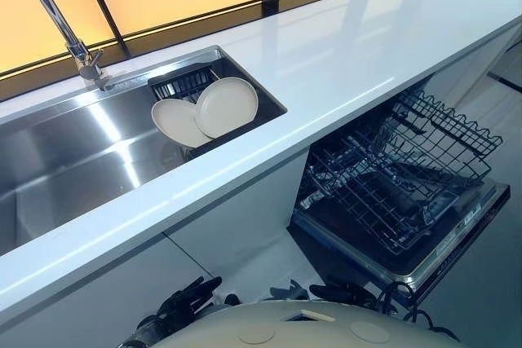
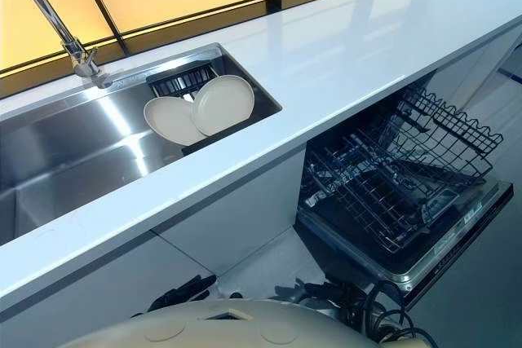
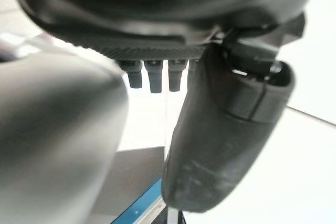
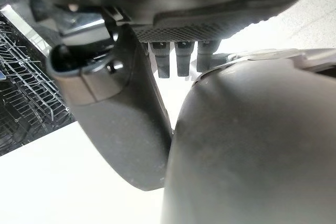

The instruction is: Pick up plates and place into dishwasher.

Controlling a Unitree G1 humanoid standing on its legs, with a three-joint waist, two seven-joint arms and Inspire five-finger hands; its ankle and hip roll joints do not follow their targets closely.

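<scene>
two cream plates [image 1: 208, 112] sit left of centre in the frame, at the right end of the steel sink [image 1: 73, 160]. they overlap, the right one lying partly over the left, and both lean on a dark slotted basket [image 1: 183, 81] just behind them. a chrome faucet [image 1: 57, 22] rises at the upper left. the white worktop [image 1: 351, 46] runs from the lower left to the upper right. at the lower right the dishwasher [image 1: 457, 234] stands open with its wire rack [image 1: 391, 177] pulled out. the left hand [image 1: 186, 303] hangs low at the bottom edge, fingers [image 3: 155, 80] relaxed and holding nothing. the right hand [image 1: 347, 291] hangs beside it at the bottom centre, fingers [image 4: 178, 59] likewise loose and empty.
</scene>
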